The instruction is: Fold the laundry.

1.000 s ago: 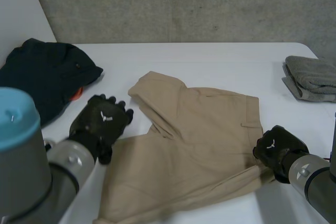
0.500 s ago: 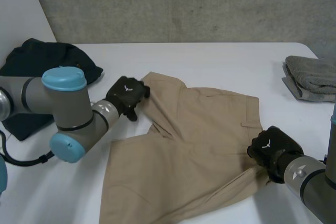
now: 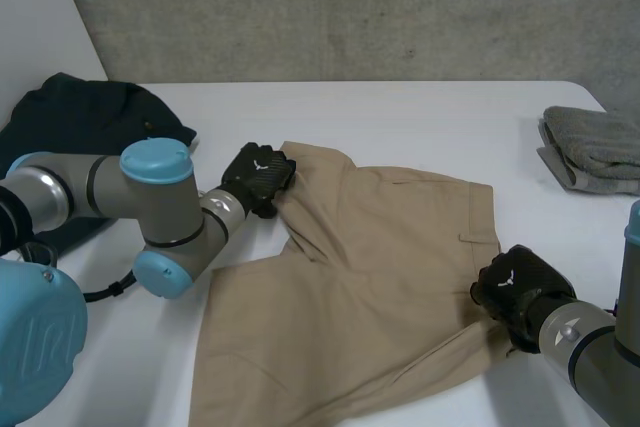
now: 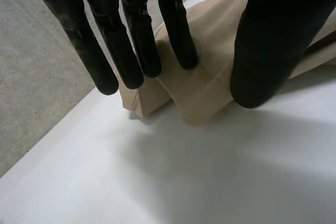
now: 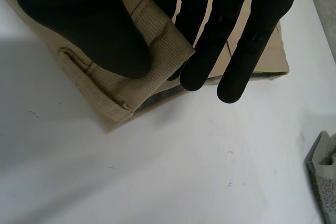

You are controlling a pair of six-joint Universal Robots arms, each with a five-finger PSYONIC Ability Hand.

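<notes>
Watching from beside the table. The tan shorts [image 3: 380, 277] lie spread at the middle of the white table [image 3: 420, 112], with one leg turned over itself toward 10 o'clock.

The left hand [image 3: 258, 175] sits on that turned-over leg end, at 10 o'clock of the garment. Its fingers [image 4: 178, 35] are straight, with the tips resting on the cloth's edge and the thumb set down across from them. No clamp is visible, so it is logged as not closed.

The right hand [image 3: 515, 285] is at the waistband corner, at 4 o'clock of the garment. Its thumb [image 5: 94, 30] presses the corner onto the fingers beneath, and the corner stands off the table. This is a pinch grip on the shorts.

A dark garment [image 3: 80, 127] is heaped at 9 o'clock of the table and a grey folded cloth [image 3: 595, 152] lies at 2 o'clock. Both are well apart from the shorts.

Risks, as judged:
- If the right hand lifts while the left has no hold, the cloth likely drags and skews.
- The left fingers may catch only the top layer of the doubled leg, and the fold opens.
- The pinch is shallow at the corner, so stiff fabric could slip free.
</notes>
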